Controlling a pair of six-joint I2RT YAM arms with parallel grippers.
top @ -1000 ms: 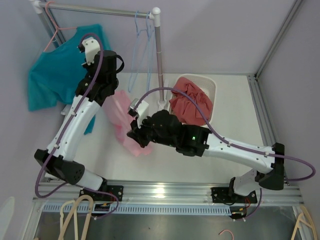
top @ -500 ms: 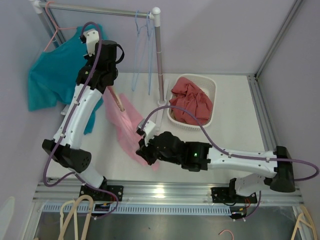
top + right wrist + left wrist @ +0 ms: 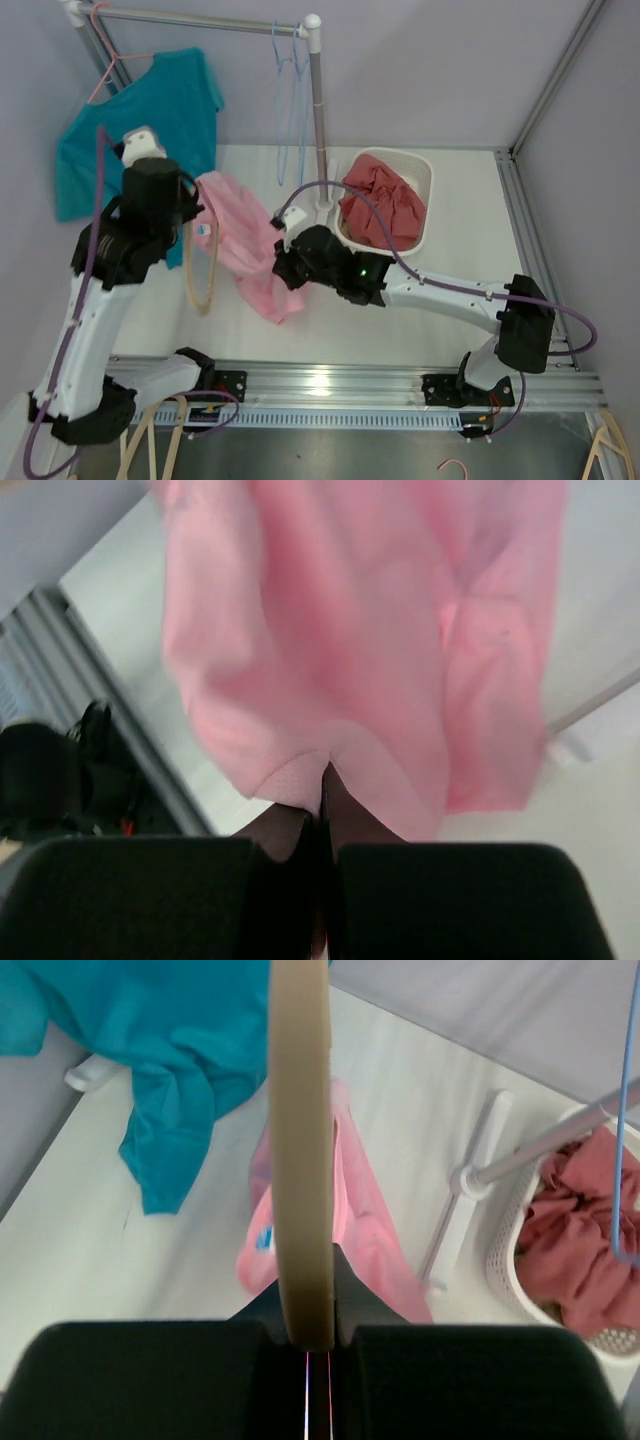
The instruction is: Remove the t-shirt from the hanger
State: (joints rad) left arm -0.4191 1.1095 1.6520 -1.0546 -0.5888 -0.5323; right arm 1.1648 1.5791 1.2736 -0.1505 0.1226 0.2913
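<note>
Pink, soft, crumpled t-shirt (image 3: 243, 250) hangs toward the counter's left edge, and our right gripper (image 3: 325, 805) pinches its fabric. Our left gripper (image 3: 310, 1335) clamps the smooth, curved beige hanger (image 3: 300, 1160).

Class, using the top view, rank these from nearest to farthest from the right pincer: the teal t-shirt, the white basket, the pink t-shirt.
1. pink t-shirt, gripped by the right pincer.
2. white basket, to its right.
3. teal t-shirt, hanging far left.
</note>
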